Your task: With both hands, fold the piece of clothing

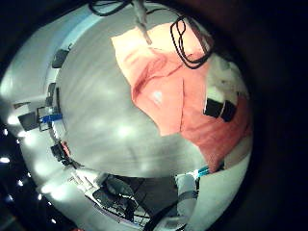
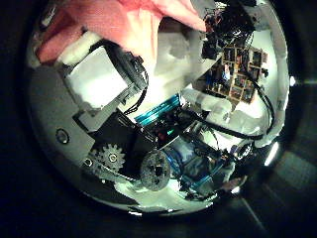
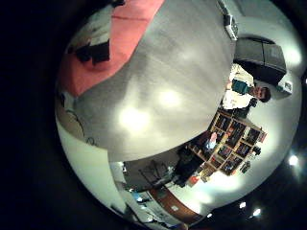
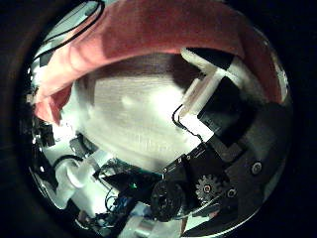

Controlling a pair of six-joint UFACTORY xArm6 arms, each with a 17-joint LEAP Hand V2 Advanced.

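The piece of clothing (image 1: 164,82) is spread over the table (image 1: 96,115), and one end rises up close to my left palm. My left hand (image 1: 219,104) has curled fingers pressed into that raised end. In the left thumb side view the cloth (image 2: 109,25) bunches against the fingers (image 2: 99,77). The right thumb side view shows the garment (image 4: 149,35) arching above the tabletop (image 4: 129,109), with my right hand (image 4: 210,84) reaching into its edge. Fingertips (image 3: 91,50) also rest on the cloth (image 3: 110,38) in the right little finger side view.
Bare tabletop (image 3: 153,96) stretches away from the garment to the table's edge. Room furniture, including a bookshelf (image 3: 225,134), stands beyond that edge. A white robot part with cables (image 1: 183,34) shows at the garment's far end.
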